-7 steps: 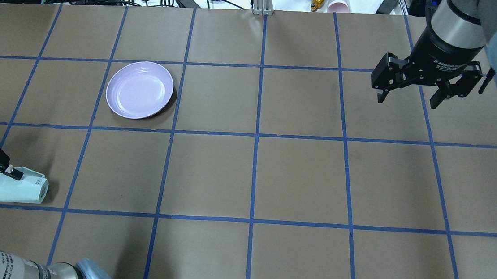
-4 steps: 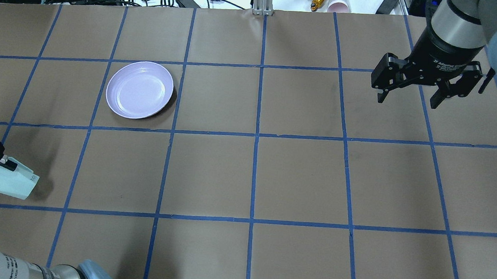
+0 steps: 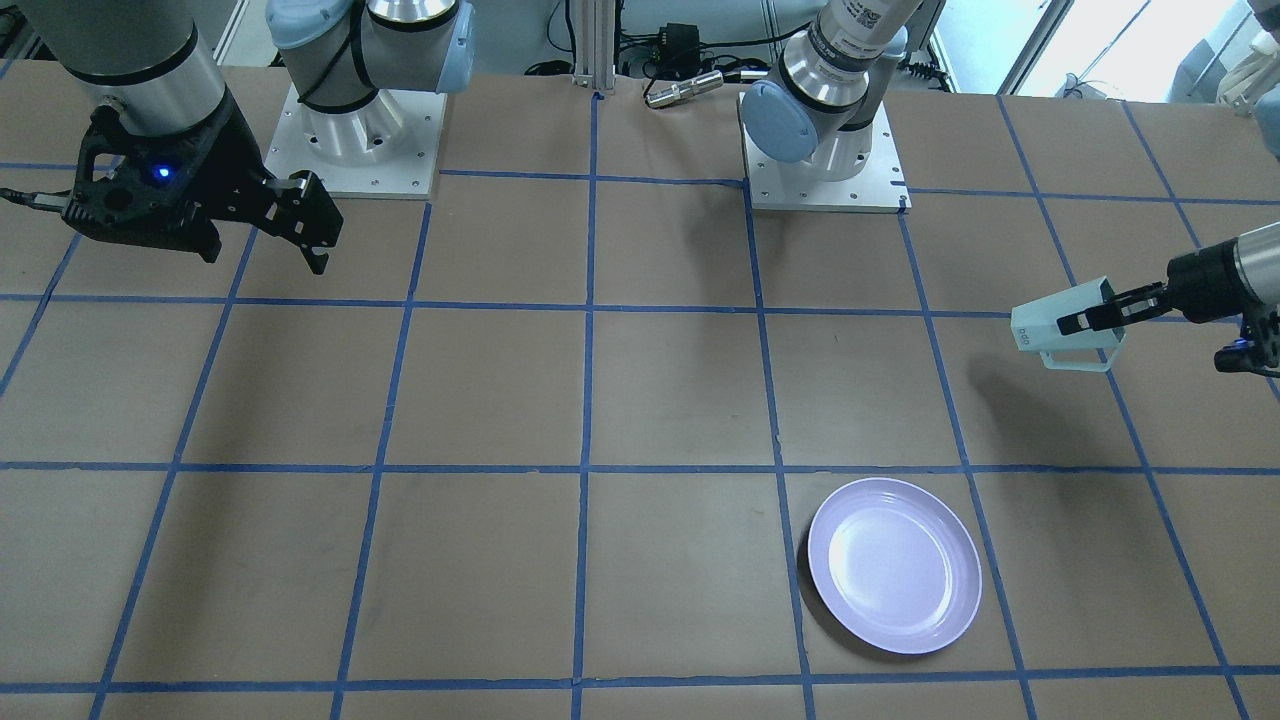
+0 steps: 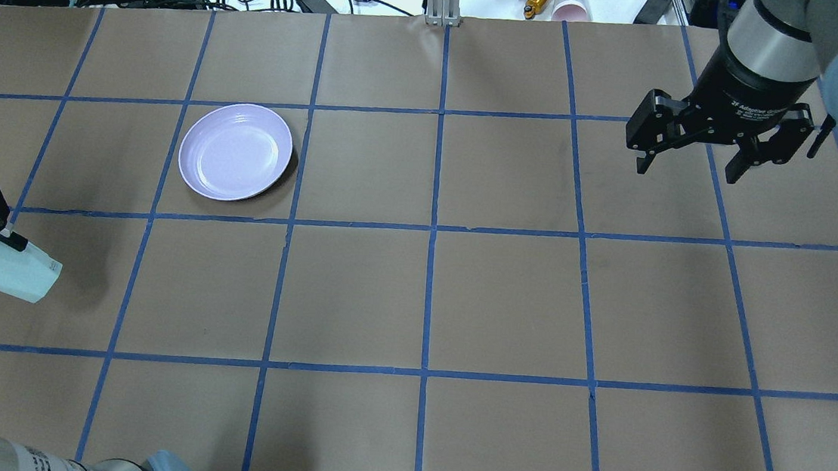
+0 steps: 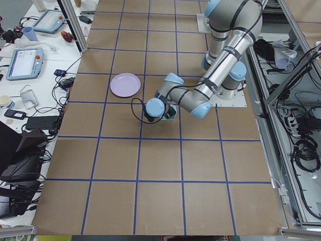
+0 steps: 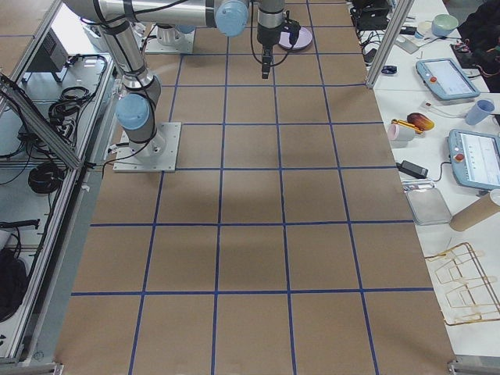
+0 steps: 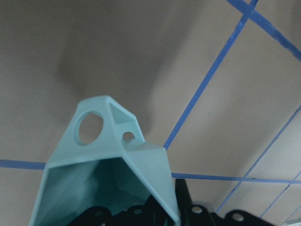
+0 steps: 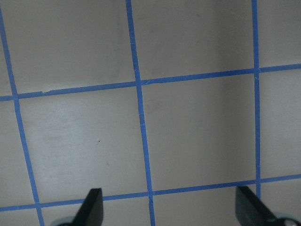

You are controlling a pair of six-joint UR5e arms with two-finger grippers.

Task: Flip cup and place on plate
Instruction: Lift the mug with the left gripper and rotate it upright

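Note:
The pale mint cup point(image 4: 6, 271) hangs on its side above the table at the left edge, its printed base towards the table's middle. My left gripper point(image 4: 8, 237) is shut on the cup's wall at the rim. In the front view the cup point(image 3: 1065, 325) has its handle underneath and casts a shadow on the table. The left wrist view looks into its teal inside point(image 7: 108, 165). The lavender plate point(image 4: 235, 151) lies empty, farther from the robot and nearer the table's middle than the cup. My right gripper point(image 4: 688, 172) is open and empty, high over the far right.
The brown table point(image 4: 429, 297) carries a blue tape grid. Cables, power bricks and a paper cup point(image 4: 572, 2) lie beyond its far edge. The arm bases point(image 3: 350, 130) stand at the robot's side.
My left gripper has lifted the cup off the table and carried it a little left and away from the robot. The right arm and the plate have not moved.

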